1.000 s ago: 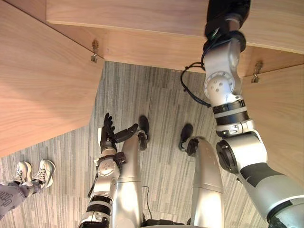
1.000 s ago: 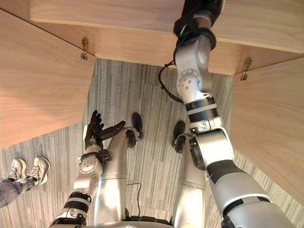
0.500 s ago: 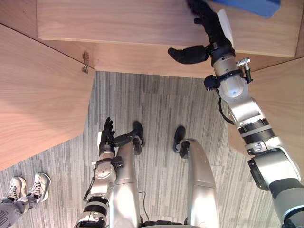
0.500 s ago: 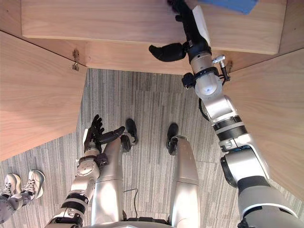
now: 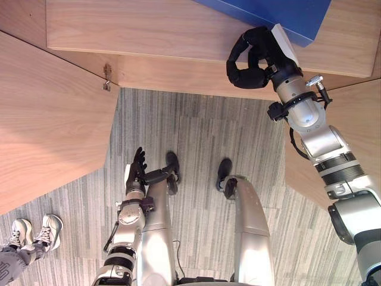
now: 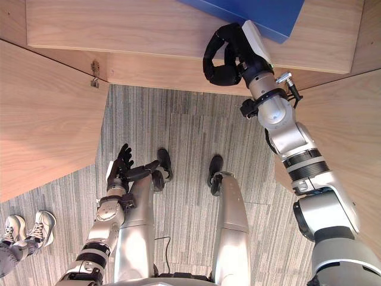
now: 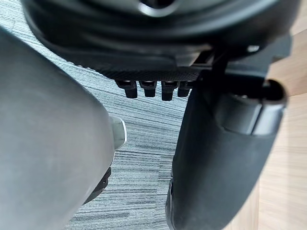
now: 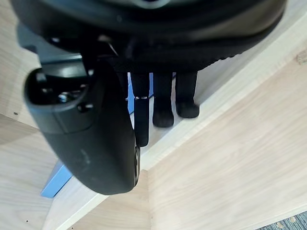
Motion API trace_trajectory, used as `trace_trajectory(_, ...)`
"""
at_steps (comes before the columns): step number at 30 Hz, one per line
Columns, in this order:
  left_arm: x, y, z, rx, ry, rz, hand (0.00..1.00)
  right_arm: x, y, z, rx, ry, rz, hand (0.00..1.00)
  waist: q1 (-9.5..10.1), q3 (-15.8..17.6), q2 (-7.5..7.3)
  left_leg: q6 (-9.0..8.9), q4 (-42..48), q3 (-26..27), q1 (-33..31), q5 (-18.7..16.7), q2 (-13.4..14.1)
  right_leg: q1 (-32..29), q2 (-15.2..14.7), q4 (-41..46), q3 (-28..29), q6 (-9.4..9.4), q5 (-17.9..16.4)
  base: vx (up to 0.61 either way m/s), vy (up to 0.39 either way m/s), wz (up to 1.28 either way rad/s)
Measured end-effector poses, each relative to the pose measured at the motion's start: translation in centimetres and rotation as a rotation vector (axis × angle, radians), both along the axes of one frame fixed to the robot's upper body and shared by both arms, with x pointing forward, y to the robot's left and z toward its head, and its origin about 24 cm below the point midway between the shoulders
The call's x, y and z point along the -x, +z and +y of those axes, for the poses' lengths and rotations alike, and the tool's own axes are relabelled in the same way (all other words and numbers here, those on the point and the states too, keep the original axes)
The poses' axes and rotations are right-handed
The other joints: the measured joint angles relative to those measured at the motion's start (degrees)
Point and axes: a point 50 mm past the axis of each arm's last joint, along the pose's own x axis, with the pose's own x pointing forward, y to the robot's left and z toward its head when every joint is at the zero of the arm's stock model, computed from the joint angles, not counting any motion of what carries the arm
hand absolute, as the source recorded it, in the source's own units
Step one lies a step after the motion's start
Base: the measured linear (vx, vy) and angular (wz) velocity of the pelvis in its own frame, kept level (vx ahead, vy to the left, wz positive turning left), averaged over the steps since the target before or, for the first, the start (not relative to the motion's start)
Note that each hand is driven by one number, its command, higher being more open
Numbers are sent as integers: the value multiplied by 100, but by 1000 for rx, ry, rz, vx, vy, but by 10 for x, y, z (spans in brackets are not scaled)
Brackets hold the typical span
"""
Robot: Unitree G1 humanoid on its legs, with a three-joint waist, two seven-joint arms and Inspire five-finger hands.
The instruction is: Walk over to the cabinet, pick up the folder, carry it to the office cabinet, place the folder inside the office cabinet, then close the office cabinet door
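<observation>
A pale wooden shelf (image 5: 149, 30) carries a blue folder (image 5: 268, 15), which lies flat on its right part with one corner close to the front edge. Below, a person's white shoes (image 5: 36, 232) stand at the far left of the grey striped floor (image 5: 196, 137).

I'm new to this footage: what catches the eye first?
The blue folder lies on the wooden shelf at the top, the right hand curled empty just by its near edge. The left hand hangs open, low down. A person's shoes stand on the floor, lower left.
</observation>
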Motion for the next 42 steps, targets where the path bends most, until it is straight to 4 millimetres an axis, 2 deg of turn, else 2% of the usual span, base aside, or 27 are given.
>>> trace_trajectory(5, -1, 0, 1, -1, 10, 3, 100, -8, 3, 14, -20, -68, -58, 0, -18, 0, 0, 1, -22, 9, -1, 2, -1, -9, 0, -19, 1, 0, 0, -21, -5, 0)
trace_trajectory(8, -2, 1, 2, 0, 34, -3, 100, -14, 14, 26, -23, -120, -111, 0, -20, 0, 0, 3, -38, 10, -50, 5, -2, -56, 0, -31, -4, 0, 1, -10, -4, 0)
trace_trajectory(13, -5, 3, 7, 22, 83, -16, 100, -24, 48, 41, -83, -153, -162, 0, -15, 0, 1, 6, -48, 8, -187, 11, -11, -196, -7, -30, -11, -1, 1, 0, 0, 0)
trace_trajectory(17, -5, 4, 8, 39, 99, -19, 100, -29, 56, 47, -127, -171, -159, 0, -13, 0, 1, -1, -70, -12, -210, 28, -25, -205, -18, -43, -35, -1, 1, -9, 3, 2)
trace_trajectory(21, -7, 5, 6, 56, 120, -27, 100, -32, 60, 47, -161, -204, -169, 0, -40, 0, 1, -2, -173, -63, -260, 143, -108, -243, -98, -51, -102, -14, 11, -36, -2, 14)
trace_trajectory(25, -12, 12, 4, 77, 123, -66, 100, -31, 73, 43, -239, -205, -183, 0, -30, 0, 1, 7, -217, -135, -453, 300, -155, -410, -144, -25, -177, -50, 96, -50, -2, 10)
trace_trajectory(29, -13, 12, 4, 90, 133, -68, 100, -28, 69, 37, -377, -172, -141, 0, -29, 0, 1, 16, -157, -166, -453, 318, -163, -379, -163, 25, -205, -48, 111, -51, 6, 4)
trace_trajectory(32, -11, 6, 6, 105, 159, -33, 100, -10, 44, 30, -487, -128, -160, 0, -54, 1, -1, 44, -136, -154, -255, 297, -143, -143, -152, -26, -223, -45, 119, 0, 0, 0)
trace_trajectory(33, -8, -2, 6, 105, 159, 14, 100, -2, 19, 29, -503, -108, -123, 0, -75, 5, -9, 66, -178, -88, 35, 275, -115, 154, -142, -119, -225, -43, 120, 0, 0, 0)
trace_trajectory(34, -1, -15, 4, 110, 159, 78, 100, 7, -16, 30, -529, -95, -54, 0, -106, 0, -17, 93, -300, 16, 455, 216, -70, 581, -112, -284, -218, -32, 119, 28, -6, -7)
trace_trajectory(35, 4, -21, 3, 112, 162, 107, 100, 13, -33, 32, -542, -86, -16, 0, -121, -9, -33, 83, -357, 52, 692, 163, -43, 812, -78, -385, -202, -20, 116, 24, -20, -23)
trace_trajectory(36, 16, -32, 4, 104, 165, 152, 100, 26, -67, 38, -561, -63, 63, 100, -160, -40, -87, 67, -487, 134, 1129, 89, 20, 1233, -4, -624, -170, 9, 131, 28, -16, -36)
trace_trajectory(37, 27, -41, 6, 83, 168, 194, 100, 41, -100, 45, -577, -41, 151, 100, -190, -139, -191, 34, -665, 251, 1522, 18, 58, 1586, 25, -857, -150, 38, 143, 35, -11, -42)
trace_trajectory(38, 34, -47, 9, 73, 171, 227, 100, 53, -125, 49, -580, -32, 224, 100, -220, -230, -252, 14, -813, 316, 1788, -2, 87, 1837, 48, -1063, -162, 45, 155, 64, 6, -42)
trace_trajectory(40, 51, -62, 11, 56, 169, 303, 100, 82, -178, 58, -579, -32, 411, 100, -237, -420, -388, -1, -1192, 524, 2437, 24, 188, 2457, 139, -1646, -163, 73, 402, 106, 33, -46)
trace_trajectory(41, 55, -66, 10, 54, 167, 325, 100, 91, -192, 59, -580, -42, 464, 100, -240, -477, -412, -21, -1296, 576, 2621, 38, 196, 2631, 165, -1796, -153, 67, 457, 147, 49, -39)
trace_trajectory(42, 64, -74, 11, 44, 159, 366, 100, 106, -219, 61, -584, -65, 566, 100, -273, -554, -466, -43, -1556, 679, 3023, 65, 183, 3004, 207, -2102, -102, 90, 549, 135, 34, -22)
